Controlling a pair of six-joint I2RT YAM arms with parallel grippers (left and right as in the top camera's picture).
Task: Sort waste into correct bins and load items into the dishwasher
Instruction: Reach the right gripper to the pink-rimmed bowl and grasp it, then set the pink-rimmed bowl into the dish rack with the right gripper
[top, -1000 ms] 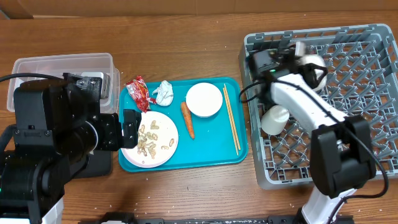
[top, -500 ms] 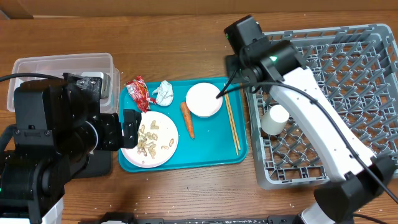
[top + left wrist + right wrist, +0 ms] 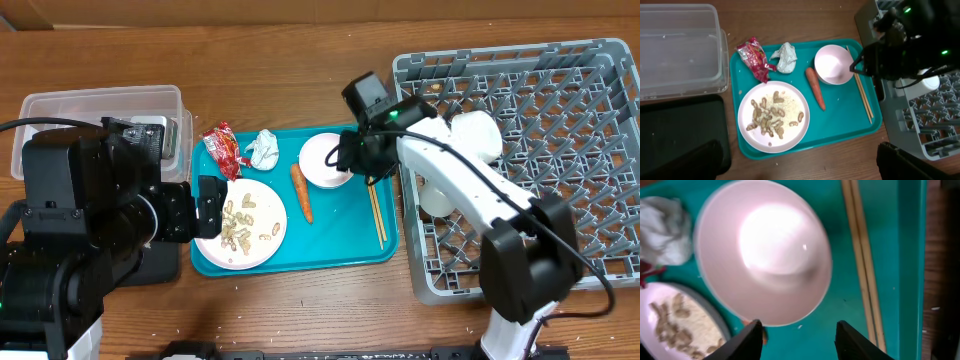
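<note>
Peanut shells (image 3: 767, 120) cover the white round plate (image 3: 792, 136) at 8 o'clock on the teal tray (image 3: 840, 125), our left pincer (image 3: 800, 162) spread wide above. At 1 o'clock our right pincer (image 3: 799, 332), partly open, hangs over the white bowl (image 3: 834, 64) beside the chopsticks (image 3: 862, 95).

We look down on a brown wooden table (image 3: 300, 70) that shows in every view, its grain running left to right. The light is soft and even, leaving only faint shadows on the wood. At the far left corner lies a paler tan strip (image 3: 22, 10); we cannot tell what it is.
</note>
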